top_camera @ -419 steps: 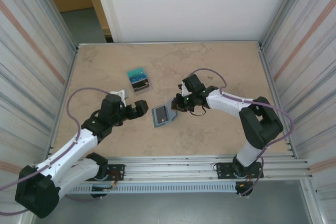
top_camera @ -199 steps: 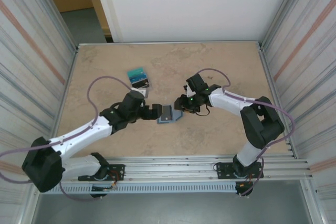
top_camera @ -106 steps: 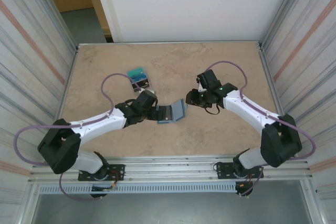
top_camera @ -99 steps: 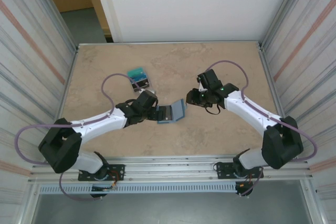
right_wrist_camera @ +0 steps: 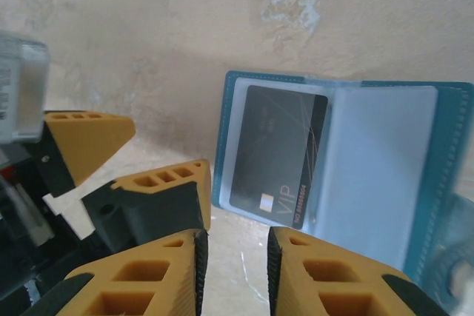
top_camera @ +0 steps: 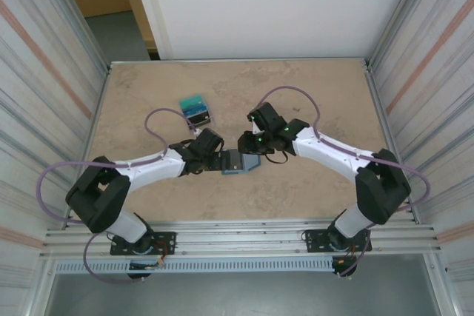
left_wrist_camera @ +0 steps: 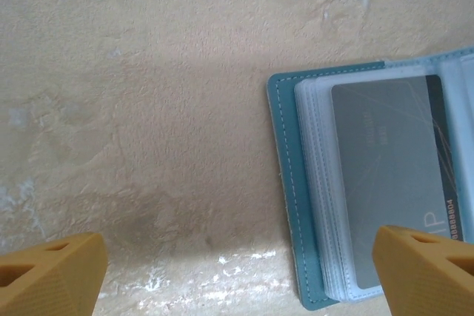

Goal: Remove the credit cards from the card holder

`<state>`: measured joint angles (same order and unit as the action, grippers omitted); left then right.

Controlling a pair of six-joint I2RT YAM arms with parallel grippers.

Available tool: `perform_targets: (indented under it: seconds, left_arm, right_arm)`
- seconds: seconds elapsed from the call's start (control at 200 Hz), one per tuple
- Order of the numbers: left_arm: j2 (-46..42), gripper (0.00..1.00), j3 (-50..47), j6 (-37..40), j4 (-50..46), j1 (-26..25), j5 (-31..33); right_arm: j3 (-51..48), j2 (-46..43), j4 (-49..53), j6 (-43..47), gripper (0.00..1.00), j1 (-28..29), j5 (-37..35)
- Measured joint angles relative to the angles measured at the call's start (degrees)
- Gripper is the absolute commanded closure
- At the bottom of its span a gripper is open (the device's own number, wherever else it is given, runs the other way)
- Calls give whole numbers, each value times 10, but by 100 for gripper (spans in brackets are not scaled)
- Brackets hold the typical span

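on the left, toward the back of the counter (top_camera: 311, 94), a small pile of teal and dark cards (top_camera: 195, 110) lies well apart from the work. these look like the ones already taken out and parked out of the way.

nearer the middle, the left claw (left_wrist_camera: 238, 266) is spread wide and grips nothing. in its own wrist view one fingertip sits over bare counter and the other over the near corner of the holder (top_camera: 238, 161), so it straddles the holder's left edge. my guess is that this is to pin that panel flat, or to close on its edge, while the other arm works.

the holder lies open and flat on the counter between the two arms, inside up. a dark grey card (right_wrist_camera: 278, 157) with an orange mark sits in the clear sleeve of its left panel, squarely seated and not yet drawn out. the sleeve (right_wrist_camera: 378, 160) on the right panel looks empty.

on the right, the right claw (right_wrist_camera: 233, 238) hovers over the holder's far edge, near its middle, close to the left claw. its fingers are almost together, with only a thin strip of counter showing between them, and they hold nothing. that narrow set suits nipping a thin card edge. at least this one card is left to pull.
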<state>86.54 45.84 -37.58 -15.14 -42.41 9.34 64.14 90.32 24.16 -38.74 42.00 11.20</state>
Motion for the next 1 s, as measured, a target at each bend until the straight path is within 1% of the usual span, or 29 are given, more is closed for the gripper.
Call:
perform_targets:
  seconds: [0.2,0.346,0.551,0.747,1.002]
  left_arm:
    - [21,7,0,-2,12,0,-7]
    - [48,7,0,-2,16,0,-5]
    - [54,7,6,-2,12,0,-3]
    - [57,7,9,-6,8,0,-3]
    - [57,7,9,-13,8,0,-3]
  right_arm:
    - [0,60,-21,-1,74,-22,44]
    - [0,87,-35,0,74,-35,71]
    - [0,106,-49,0,74,-38,90]
    - [-18,112,-60,0,74,-54,103]
    - [-40,130,-95,0,76,-61,131]
